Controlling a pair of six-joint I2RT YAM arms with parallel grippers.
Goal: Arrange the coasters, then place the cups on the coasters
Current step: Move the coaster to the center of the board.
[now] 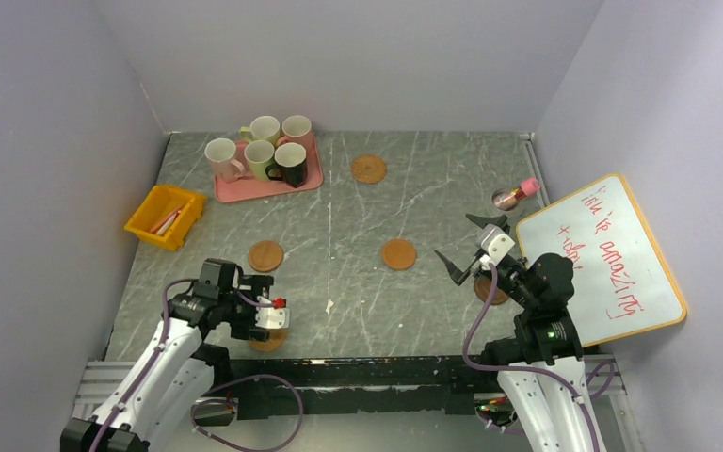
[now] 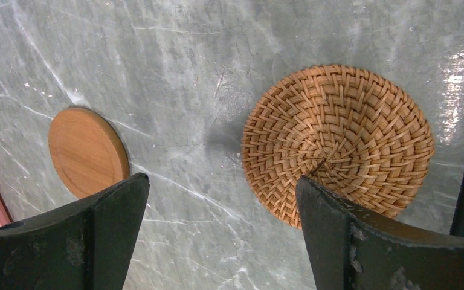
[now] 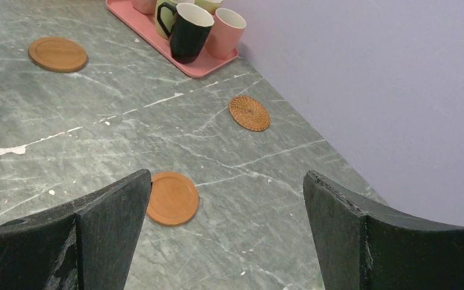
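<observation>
Several mugs, among them a black cup and a pink cup, stand on the pink tray at the back left. Coasters lie scattered: a woven coaster at the back, a brown wooden coaster at the left, and an orange coaster at the centre. Another woven coaster lies just under my left gripper, which is open and empty. My right gripper hangs open and empty above the table, and a dark coaster is partly hidden beneath it.
A yellow bin sits at the left edge. A small jar with a pink lid lies at the back right. A whiteboard with an orange frame leans along the right side. Walls enclose the table on three sides.
</observation>
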